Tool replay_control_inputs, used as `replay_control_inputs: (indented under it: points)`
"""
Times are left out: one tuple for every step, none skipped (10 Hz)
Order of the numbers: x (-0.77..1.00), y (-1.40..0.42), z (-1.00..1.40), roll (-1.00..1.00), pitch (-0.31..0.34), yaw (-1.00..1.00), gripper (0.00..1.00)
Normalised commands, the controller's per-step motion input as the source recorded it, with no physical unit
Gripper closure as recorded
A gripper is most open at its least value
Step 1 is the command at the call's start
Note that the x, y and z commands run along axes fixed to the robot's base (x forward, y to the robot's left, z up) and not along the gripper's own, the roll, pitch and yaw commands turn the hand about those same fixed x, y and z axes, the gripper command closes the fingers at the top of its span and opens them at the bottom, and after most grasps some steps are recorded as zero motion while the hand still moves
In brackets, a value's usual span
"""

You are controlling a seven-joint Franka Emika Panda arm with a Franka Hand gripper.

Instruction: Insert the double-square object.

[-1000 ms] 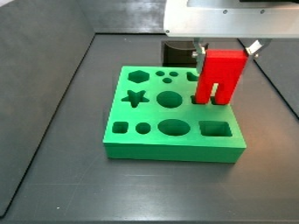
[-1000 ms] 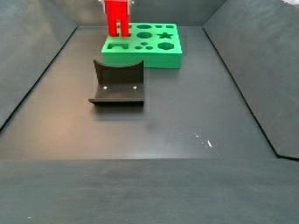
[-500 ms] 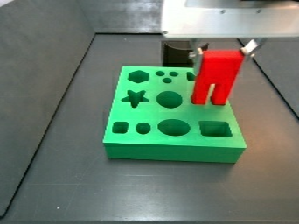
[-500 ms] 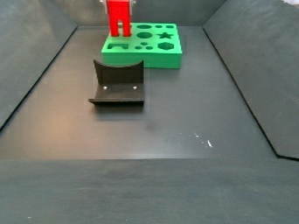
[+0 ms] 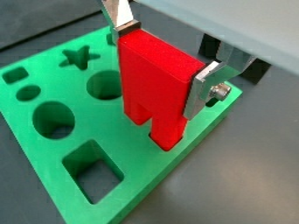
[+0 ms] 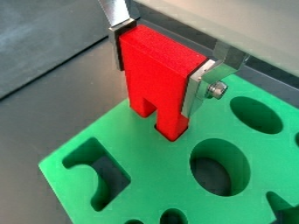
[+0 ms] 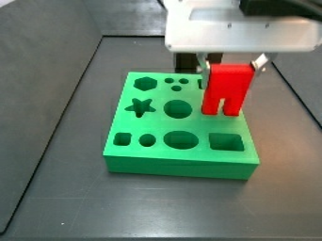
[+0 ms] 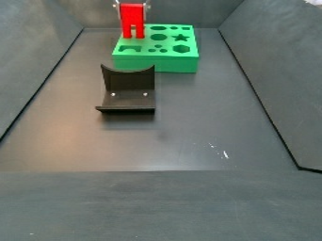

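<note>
No text, label, brand, number or sign can be read anywhere: the gripper (image 5: 162,54), the red double-square object (image 5: 156,86) it holds and the green shape board (image 7: 145,151) carry no markings

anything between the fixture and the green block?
Nothing: bare dark floor separates the fixture from the green block in a side view. The gripper holds the double-square object.
</note>
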Motion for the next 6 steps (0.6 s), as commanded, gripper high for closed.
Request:
replay_control_inputs:
  points:
    - [0.01, -0.17, -0.41, -0.06, -0.051, 0.0, 1.0]
    - [0.01, -0.13, -0.39, -0.04, -0.051, -0.1, 1.0]
    - [0.0, -0.11, -0.29, 0.0, -0.027, -0.05, 1.0]
    - [0.0, -0.16, -0.13, 0.12, 0.0, 0.0, 1.0]
    - [-0.02, -0.14, -0.14, 0.08, -0.034, 0.0, 1.0]
    - [-0.01, -0.02, -0.04, 0.0, -0.047, 0.01, 1.0]
